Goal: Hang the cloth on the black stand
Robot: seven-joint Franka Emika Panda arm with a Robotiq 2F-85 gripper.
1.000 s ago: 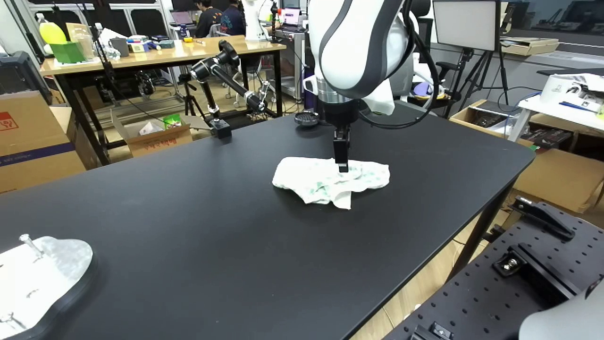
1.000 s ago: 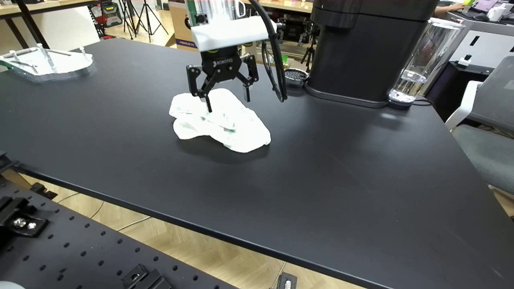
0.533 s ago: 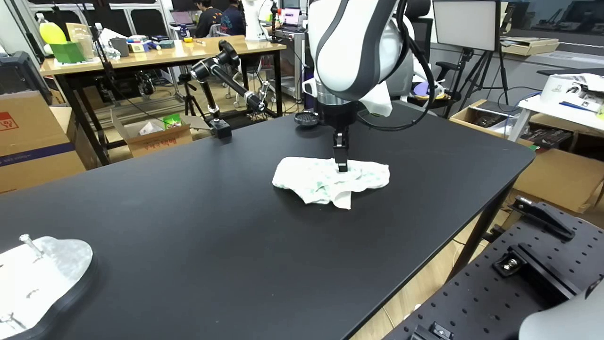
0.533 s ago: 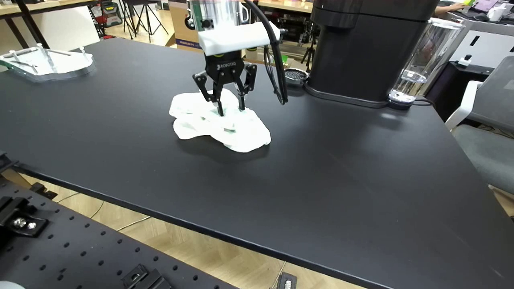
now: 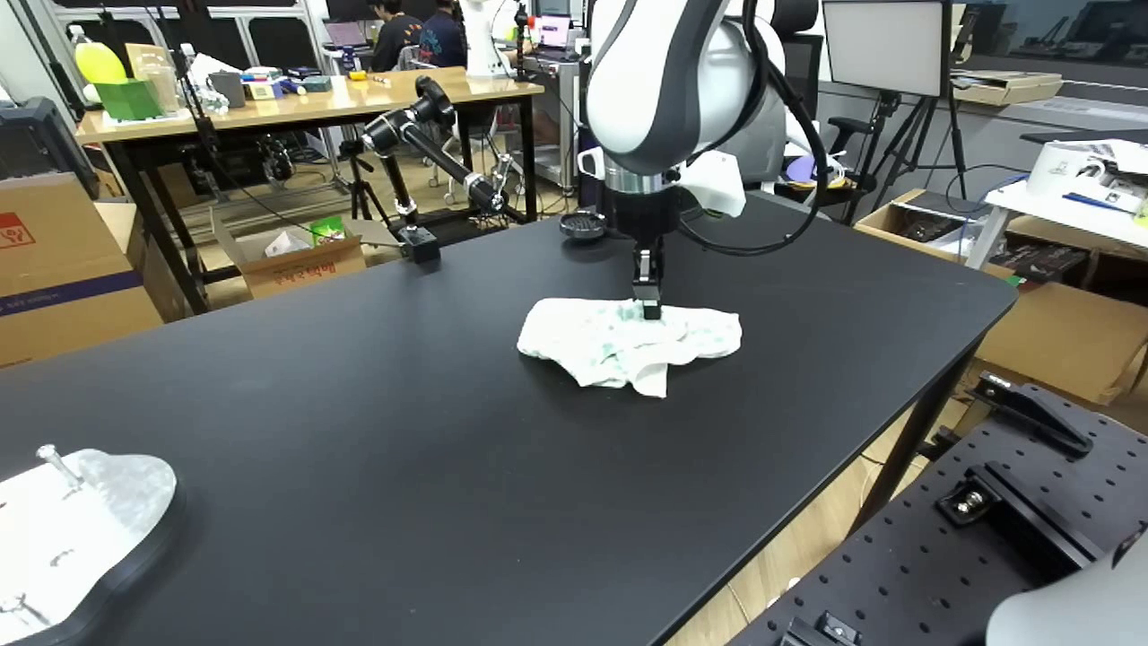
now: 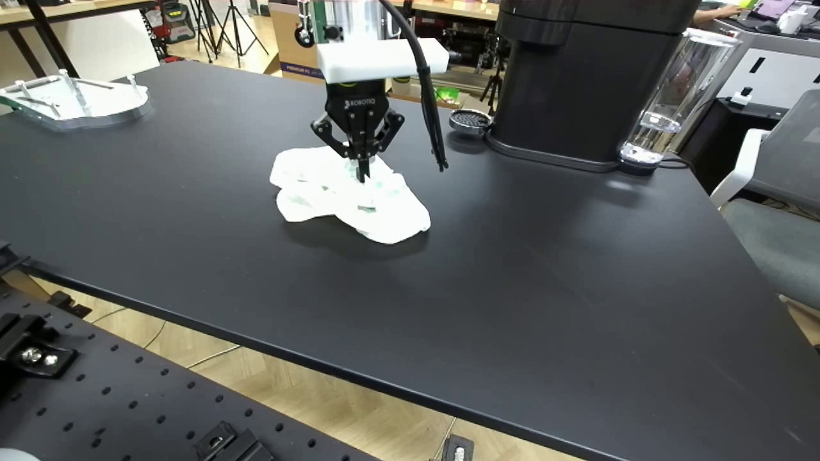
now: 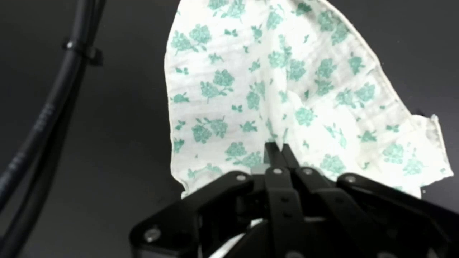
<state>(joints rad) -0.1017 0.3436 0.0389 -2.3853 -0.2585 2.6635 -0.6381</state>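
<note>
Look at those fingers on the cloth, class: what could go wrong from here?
The fingers seem to pinch only a narrow fold of the cloth, so it may slip out on lifting. Much of it lies loose on the table, so it might trail or hang unevenly. The black cable, looping nearby, could snag it.

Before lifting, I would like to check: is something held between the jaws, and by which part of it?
The jaws appear closed on the white flowered cloth, pinching a raised fold near its middle, not at a corner.
</note>
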